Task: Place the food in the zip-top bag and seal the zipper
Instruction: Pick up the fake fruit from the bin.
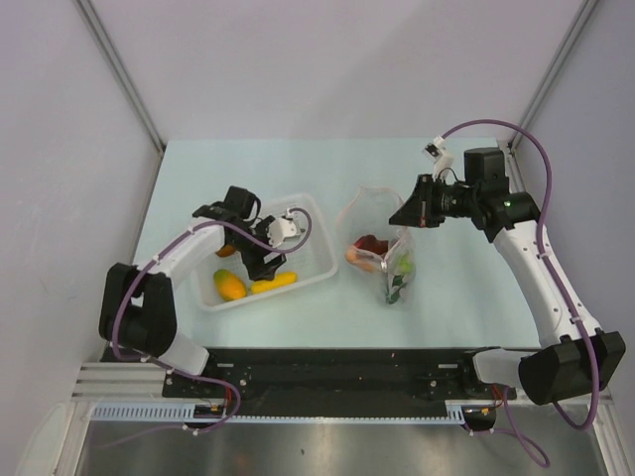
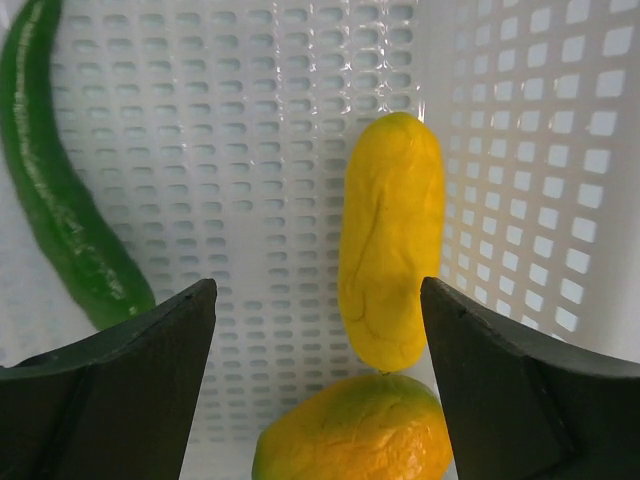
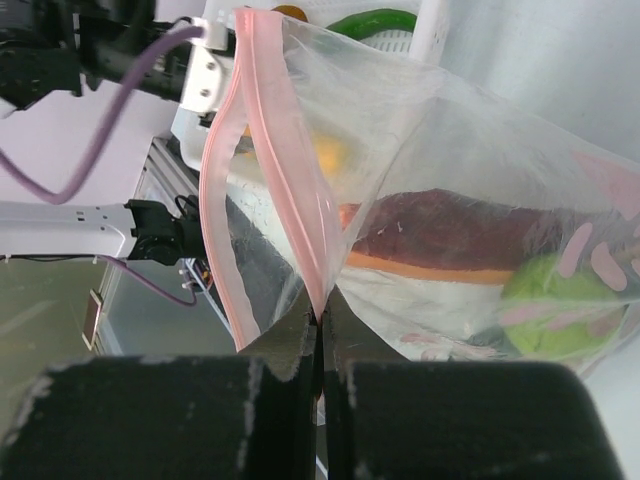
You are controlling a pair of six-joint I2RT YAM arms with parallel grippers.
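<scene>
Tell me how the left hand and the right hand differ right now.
The left hand is open, spread wide; the right hand is shut. The left hand holds nothing and hangs over the yellow fruit in the white basket; the right hand pinches the bag at its pink strip, and the bag's mouth gapes. Both hands are black.

Table (image 1: 248, 164): pale mint top, and it carries just two items right now.
Left of centre: white slotted basket (image 1: 324, 260), sitting flat on the surface.
Right of centre: zip-top bag (image 1: 399, 270), loaded bottom end down on the table, mouth end raised off it.
Gap: basket and bag just beside each other; contact too close to call.
</scene>
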